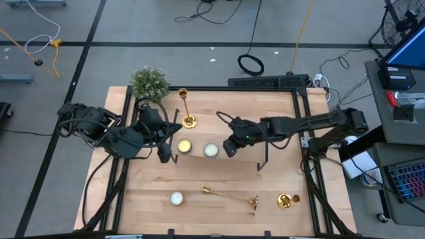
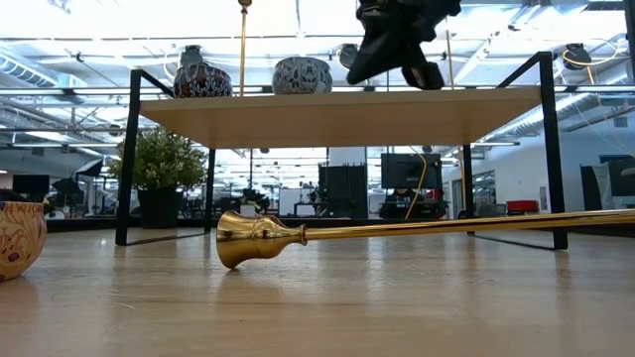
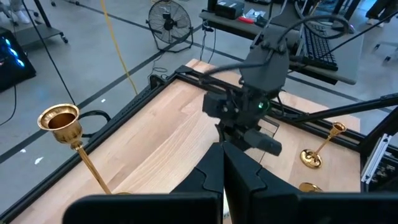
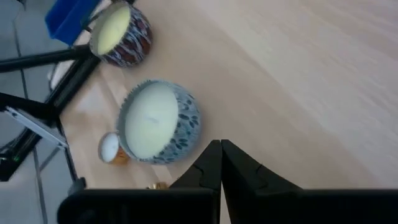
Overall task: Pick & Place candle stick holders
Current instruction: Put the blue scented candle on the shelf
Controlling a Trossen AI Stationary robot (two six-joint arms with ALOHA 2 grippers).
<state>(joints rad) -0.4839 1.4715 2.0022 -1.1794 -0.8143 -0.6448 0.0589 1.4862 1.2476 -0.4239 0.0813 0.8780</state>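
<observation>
Landmark is the wooden shelf point(image 1: 219, 149) standing mid-bench point(image 1: 146, 206). Nearest, in front of the shelf toward the bench's front edge: one gold candle stick holder lying on its side point(image 1: 231, 195), cup end toward a small candle point(image 1: 176, 198), base end toward the right; low view shows it flat on the wood point(image 2: 397, 230). Just right of that, still in front of the shelf, a second candle stick holder point(image 1: 287, 200), also down on the bench. On the shelf top: two candles in patterned bowls, a yellowish one point(image 1: 184, 146) and a pale one point(image 1: 210, 150), side by side. Left gripper point(image 1: 164, 157) sits at the shelf's left end next to the yellowish candle, fingers pressed together, holding nothing. Right gripper point(image 1: 229, 147) is over the shelf top just right of the pale candle, fingers point(image 4: 211, 165) closed tight, empty too. At the shelf's rear left corner the third candle stick holder point(image 1: 188, 120) stands upright. Beyond the shelf's back left corner, a small green plant point(image 1: 149, 82).
</observation>
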